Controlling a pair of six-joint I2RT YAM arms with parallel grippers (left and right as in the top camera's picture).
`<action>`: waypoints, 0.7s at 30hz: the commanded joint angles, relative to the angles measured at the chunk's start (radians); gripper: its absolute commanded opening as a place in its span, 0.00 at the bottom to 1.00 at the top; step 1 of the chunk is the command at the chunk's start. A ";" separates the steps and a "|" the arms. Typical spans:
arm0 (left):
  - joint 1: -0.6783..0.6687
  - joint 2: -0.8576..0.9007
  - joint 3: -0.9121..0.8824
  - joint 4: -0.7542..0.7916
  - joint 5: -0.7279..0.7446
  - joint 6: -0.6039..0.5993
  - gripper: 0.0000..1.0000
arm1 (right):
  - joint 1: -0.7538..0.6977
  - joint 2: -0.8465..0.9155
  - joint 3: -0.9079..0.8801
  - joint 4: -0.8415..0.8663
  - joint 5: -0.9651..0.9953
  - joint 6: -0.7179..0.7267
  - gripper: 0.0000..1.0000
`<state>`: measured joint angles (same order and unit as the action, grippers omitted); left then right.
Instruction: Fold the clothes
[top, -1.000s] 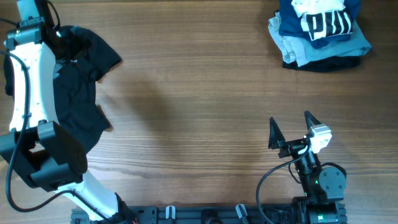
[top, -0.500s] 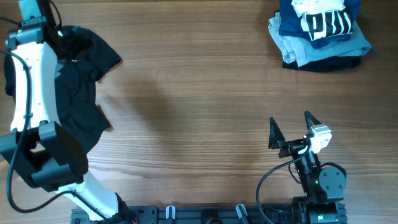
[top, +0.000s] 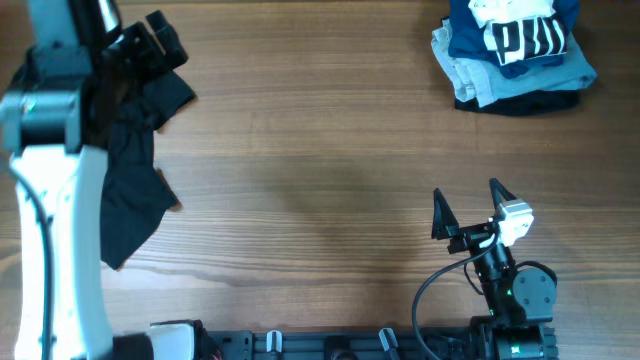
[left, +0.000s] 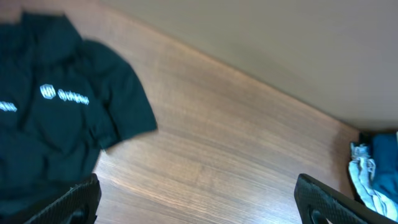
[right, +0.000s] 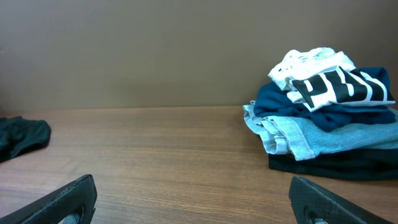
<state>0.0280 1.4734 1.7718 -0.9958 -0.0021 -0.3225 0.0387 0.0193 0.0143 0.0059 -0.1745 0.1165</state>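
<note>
Status: white T-shirt (top: 520, 35) w/ black block print is located at the far right corner of the table (top: 320, 140). It is sat on top of a stack of garments and bundled loosely, print side up. A blue garment (top: 568, 22) is seen directly under it, a pale grey-blue garment (top: 478, 78) under that, and a dark layer at the bottom. Both grippers are well apart from the stack.

L gripper (top: 160, 35) is seen at the far left of the table, above the black shirt (top: 130, 160). That shirt, w/ small white logos, is laid out rumpled along the left side, one sleeve spread toward the centre. Per L wrist view, the jaws are set wide and nothing is held between them.

R gripper (top: 467, 205) is positioned near the front edge, right of centre, pointed toward the far side. Its jaws are likewise spread wide and nothing is gripped. In R wrist view the stack is seen ahead and to the right, T-shirt uppermost; an edge of the black shirt is visible at far left.
</note>
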 joint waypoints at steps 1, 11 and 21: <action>0.002 -0.095 -0.040 0.028 0.107 0.234 1.00 | 0.006 -0.016 -0.009 0.008 0.018 0.017 1.00; 0.004 -0.465 -0.614 0.530 0.261 0.457 1.00 | 0.006 -0.016 -0.009 0.008 0.018 0.017 1.00; 0.004 -0.819 -1.328 1.112 0.264 0.446 1.00 | 0.006 -0.016 -0.009 0.008 0.018 0.017 1.00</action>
<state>0.0292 0.7582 0.6277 0.0196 0.2424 0.1112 0.0387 0.0174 0.0093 0.0086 -0.1741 0.1165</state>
